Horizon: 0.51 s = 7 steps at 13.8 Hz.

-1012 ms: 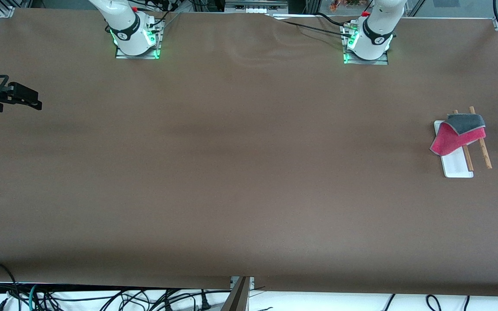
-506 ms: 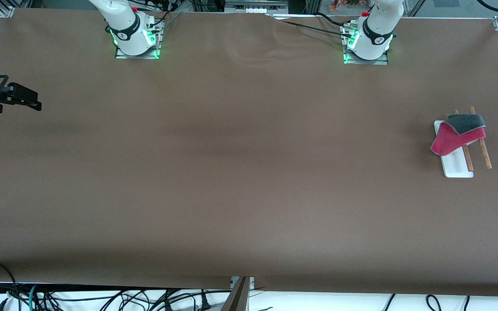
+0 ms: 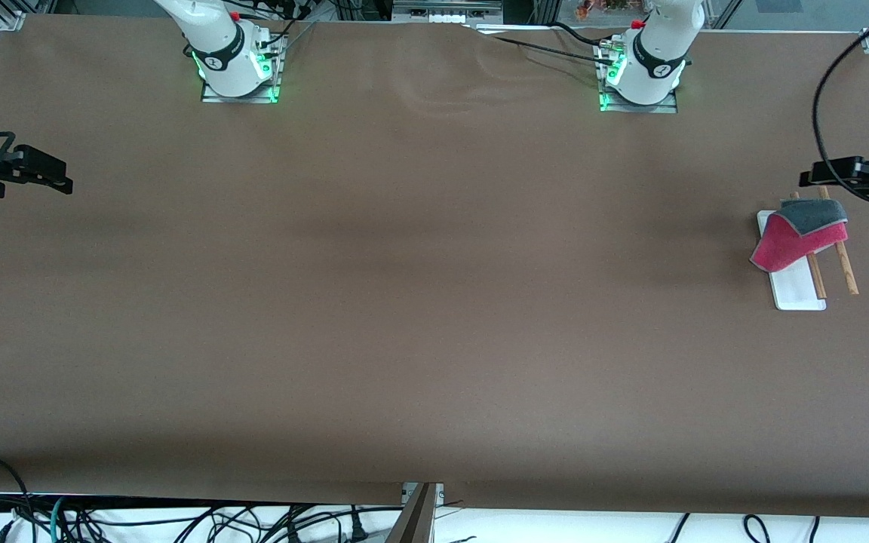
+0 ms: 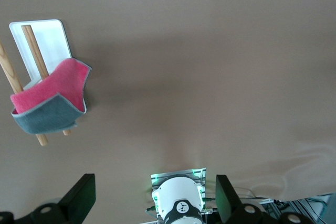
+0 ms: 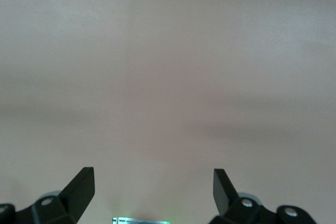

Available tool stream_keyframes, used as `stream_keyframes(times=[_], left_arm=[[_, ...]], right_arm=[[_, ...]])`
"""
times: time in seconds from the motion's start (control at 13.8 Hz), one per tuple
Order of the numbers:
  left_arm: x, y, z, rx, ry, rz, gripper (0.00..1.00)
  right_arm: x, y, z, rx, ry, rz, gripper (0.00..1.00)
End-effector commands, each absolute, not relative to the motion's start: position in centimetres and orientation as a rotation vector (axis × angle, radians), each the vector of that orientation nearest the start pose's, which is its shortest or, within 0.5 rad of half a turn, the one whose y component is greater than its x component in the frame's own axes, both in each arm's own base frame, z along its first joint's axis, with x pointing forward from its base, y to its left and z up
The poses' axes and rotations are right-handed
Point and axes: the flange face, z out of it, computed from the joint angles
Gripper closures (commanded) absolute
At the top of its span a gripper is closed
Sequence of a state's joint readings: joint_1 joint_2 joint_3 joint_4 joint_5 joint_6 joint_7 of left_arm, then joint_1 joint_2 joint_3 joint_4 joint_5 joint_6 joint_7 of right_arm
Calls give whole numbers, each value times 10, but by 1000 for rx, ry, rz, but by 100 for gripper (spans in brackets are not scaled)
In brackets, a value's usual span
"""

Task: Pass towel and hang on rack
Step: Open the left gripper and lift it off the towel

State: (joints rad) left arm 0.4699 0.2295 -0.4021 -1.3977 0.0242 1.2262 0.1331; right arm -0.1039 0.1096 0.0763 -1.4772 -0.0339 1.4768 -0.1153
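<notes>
The towel (image 3: 798,230) hangs folded over the rack's two brown rods (image 3: 847,270), dark grey face up with a pink-red flap drooping onto the white base (image 3: 798,292). The rack stands at the left arm's end of the table. My left gripper (image 3: 809,178) is up in the air over the table beside the towel-covered end of the rods, open and empty. In the left wrist view the towel (image 4: 50,106) and the rack base (image 4: 50,40) lie off to one side of the open left gripper (image 4: 155,182). My right gripper (image 3: 65,181) waits open at the right arm's end, and the right gripper (image 5: 152,177) sees only bare table.
The brown table (image 3: 419,302) spreads wide between the two arm bases (image 3: 238,64) (image 3: 642,72). A black cable (image 3: 819,105) loops above the left gripper. Loose cables (image 3: 178,520) lie past the table's front edge.
The left gripper has come into the front view from the edge at the left arm's end and now hangs by the rack. Towel, rack and right gripper have not moved.
</notes>
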Motion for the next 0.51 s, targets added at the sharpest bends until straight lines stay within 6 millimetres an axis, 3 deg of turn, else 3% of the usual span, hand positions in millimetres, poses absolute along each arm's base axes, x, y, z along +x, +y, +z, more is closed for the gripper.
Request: stream_keyframes(times=[0.0, 0.14, 0.43], left_arm=[[552, 54, 555, -3141, 91, 532, 0], [540, 37, 551, -3120, 106, 489, 0], [529, 38, 549, -3122, 60, 434, 0]], right_arm=[[577, -24, 601, -3138, -148, 160, 0], [577, -24, 601, -3138, -148, 160, 0], [577, -24, 601, -3138, -148, 160, 0]])
